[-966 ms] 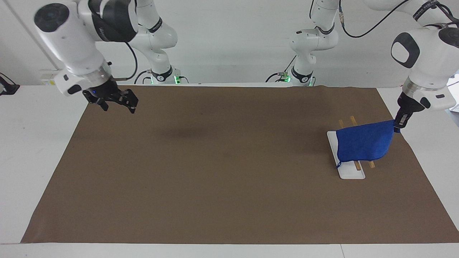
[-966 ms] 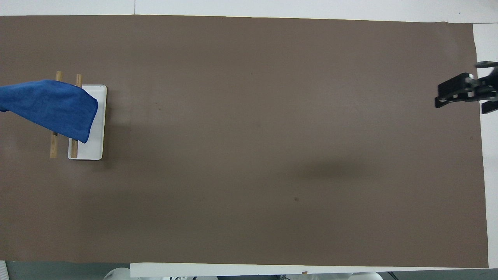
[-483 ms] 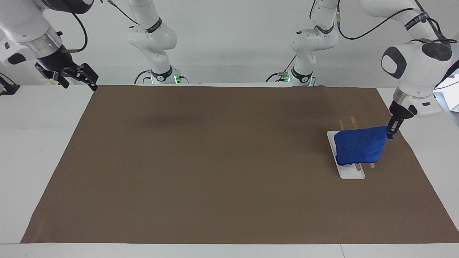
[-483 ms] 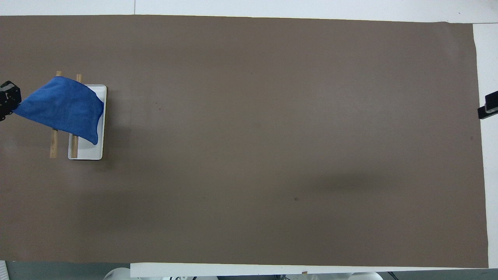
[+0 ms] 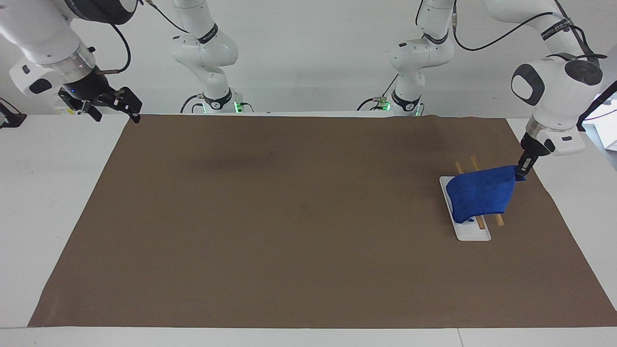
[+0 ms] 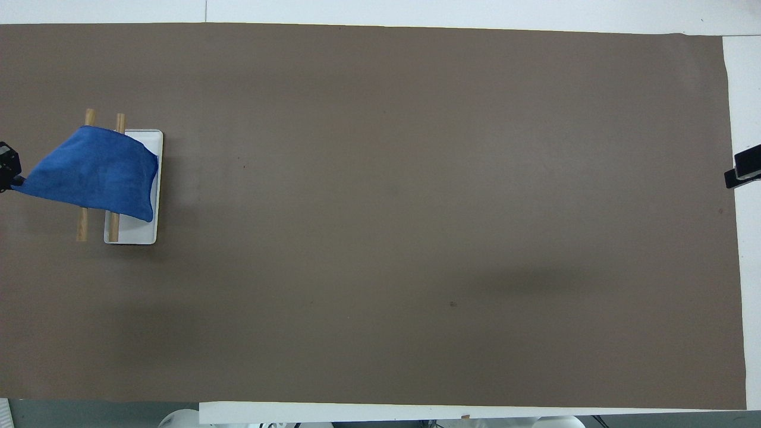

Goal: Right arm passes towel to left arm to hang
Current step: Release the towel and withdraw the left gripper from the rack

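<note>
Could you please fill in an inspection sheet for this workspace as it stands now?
Surface: brown mat on a white table.
Job's things: blue towel draped over two wooden rods on a white base, toward the left arm's end; one corner is lifted.
Clutter: nothing seen.
Hands: left hand pinches the towel's lifted corner beside the rods; right hand is open, empty, and waits raised over the table edge at the right arm's end.
Cables: black cable loops at the right arm's wrist; black cable runs along the left arm.
Surroundings: white wall.
</note>
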Controlling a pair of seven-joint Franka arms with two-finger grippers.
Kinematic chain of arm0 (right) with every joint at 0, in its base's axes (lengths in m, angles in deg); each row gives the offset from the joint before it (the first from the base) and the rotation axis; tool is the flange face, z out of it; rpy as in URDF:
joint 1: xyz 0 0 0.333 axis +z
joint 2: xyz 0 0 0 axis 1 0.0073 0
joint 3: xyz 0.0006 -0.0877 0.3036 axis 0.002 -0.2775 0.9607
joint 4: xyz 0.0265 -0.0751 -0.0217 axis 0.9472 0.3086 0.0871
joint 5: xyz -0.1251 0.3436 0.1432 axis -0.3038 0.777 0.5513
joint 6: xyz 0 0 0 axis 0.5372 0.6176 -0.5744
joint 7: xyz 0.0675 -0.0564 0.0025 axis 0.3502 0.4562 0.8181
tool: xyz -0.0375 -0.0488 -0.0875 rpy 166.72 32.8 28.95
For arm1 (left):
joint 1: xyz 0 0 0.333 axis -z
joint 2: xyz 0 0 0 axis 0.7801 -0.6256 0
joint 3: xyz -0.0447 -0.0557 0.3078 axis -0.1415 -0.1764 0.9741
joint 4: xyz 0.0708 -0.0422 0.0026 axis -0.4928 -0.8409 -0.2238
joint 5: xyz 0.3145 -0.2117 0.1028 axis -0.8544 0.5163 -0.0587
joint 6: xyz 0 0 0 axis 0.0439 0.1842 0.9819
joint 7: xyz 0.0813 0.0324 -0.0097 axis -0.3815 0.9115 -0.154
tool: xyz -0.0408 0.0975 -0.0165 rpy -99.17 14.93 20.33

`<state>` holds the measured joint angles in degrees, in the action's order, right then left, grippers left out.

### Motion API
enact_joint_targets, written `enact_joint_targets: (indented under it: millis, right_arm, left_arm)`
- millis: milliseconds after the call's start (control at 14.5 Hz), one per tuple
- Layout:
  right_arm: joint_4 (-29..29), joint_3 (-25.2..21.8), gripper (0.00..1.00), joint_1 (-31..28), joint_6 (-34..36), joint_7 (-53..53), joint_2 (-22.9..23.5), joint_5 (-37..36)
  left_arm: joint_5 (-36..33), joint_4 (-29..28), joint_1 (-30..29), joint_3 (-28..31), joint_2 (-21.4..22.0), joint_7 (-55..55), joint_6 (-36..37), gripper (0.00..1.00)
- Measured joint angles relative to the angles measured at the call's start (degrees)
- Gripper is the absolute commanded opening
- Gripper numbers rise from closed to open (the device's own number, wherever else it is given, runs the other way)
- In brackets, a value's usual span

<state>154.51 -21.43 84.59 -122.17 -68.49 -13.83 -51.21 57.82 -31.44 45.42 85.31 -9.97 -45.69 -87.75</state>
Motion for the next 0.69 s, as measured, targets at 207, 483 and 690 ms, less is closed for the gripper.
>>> enact_joint_targets:
  millis: [207, 483, 690]
  right_arm:
    - [0.23, -0.03, 1.00, 0.16, 0.02, 0.38, -0.08, 0.00]
    - [2.01, -0.05, 1.00, 0.27, -0.38, 0.79, -1.45, 0.00]
    - [2.87, -0.06, 1.00, 0.27, -0.61, 0.84, -2.07, -0.03]
  left_arm:
    - [0.00, 0.18, -0.10, -0.08, 0.30, 0.24, -0.07, 1.00]
    - [0.00, 3.23, 0.33, -0.71, 1.14, 0.67, 1.78, 1.00]
    - [0.02, 8.72, 3.16, -1.25, 1.62, 7.84, 15.48, 1.00]
